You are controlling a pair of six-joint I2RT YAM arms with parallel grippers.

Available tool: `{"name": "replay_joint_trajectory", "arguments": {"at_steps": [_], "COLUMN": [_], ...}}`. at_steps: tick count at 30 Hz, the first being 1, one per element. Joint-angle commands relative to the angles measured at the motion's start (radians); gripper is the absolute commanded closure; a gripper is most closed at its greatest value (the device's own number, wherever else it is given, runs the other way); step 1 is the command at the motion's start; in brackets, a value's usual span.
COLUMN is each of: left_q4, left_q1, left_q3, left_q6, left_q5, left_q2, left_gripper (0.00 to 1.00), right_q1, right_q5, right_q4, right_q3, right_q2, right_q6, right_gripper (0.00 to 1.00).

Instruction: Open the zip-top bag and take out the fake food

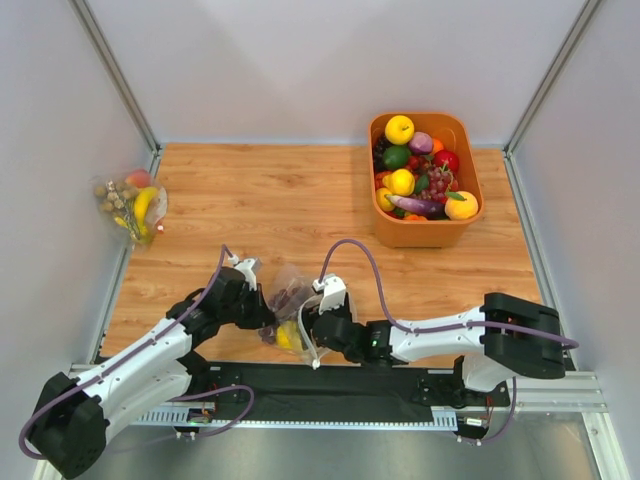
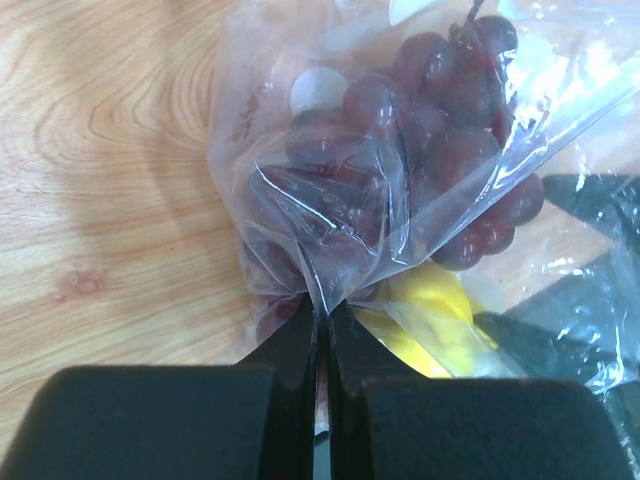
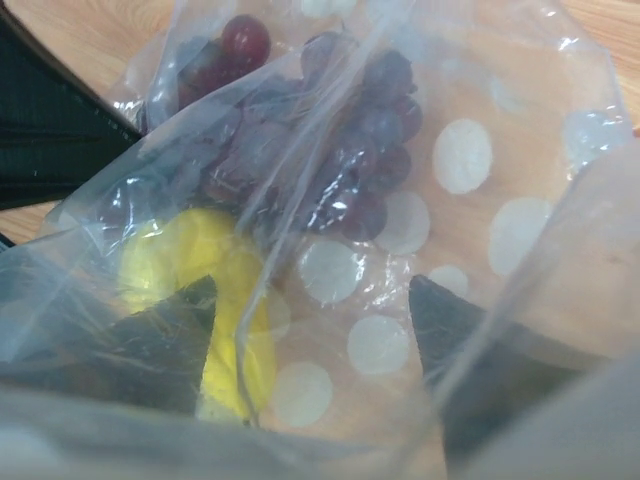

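Position: the bag (image 1: 285, 302) lies at the near edge of the bench (image 1: 300, 190), about mid-width, wedged between the two claws. Both arms are equally near.

Grip: the left claw (image 2: 320, 312) is closed, pinching a gathered fold of film, and the bag fans out ahead of its fingertips. The right claw (image 3: 310, 300) stands spread wide with film draped across it; I see nothing clamped.

The bag is too crumpled to tell its long axis.

Film: thin, clear, glossy, creased, with pale round spots. Inside are knobbly dark purple grapes (image 2: 420, 150) and a smooth yellow fruit (image 2: 430, 310).

Judgement: the next pull needs an opposing right-hand grip.
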Motion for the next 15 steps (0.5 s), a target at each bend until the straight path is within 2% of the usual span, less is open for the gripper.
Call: {"name": "replay_joint_trajectory", "arguments": {"at_steps": [1, 9, 15], "left_q4": [0.008, 0.014, 0.032], "left_q1": [-0.008, -0.008, -0.008], "left_q3": [-0.034, -0.039, -0.045], "left_q6": [-0.013, -0.018, -0.024], "left_q5": [0.077, 0.089, 0.089], "left_q2": [0.0, -0.009, -0.003], "left_gripper": [1.0, 1.0, 1.0], "right_q1": [-0.023, -0.035, -0.032], "right_q5": [0.064, 0.033, -0.053], "right_q4": [0.031, 0.006, 0.101], "right_q3": [0.013, 0.045, 0.028], "right_q2": [-0.007, 0.048, 0.069], "right_q6": [0.06, 0.04, 0.02], "right_gripper": [0.2, 0.2, 0.19]}}
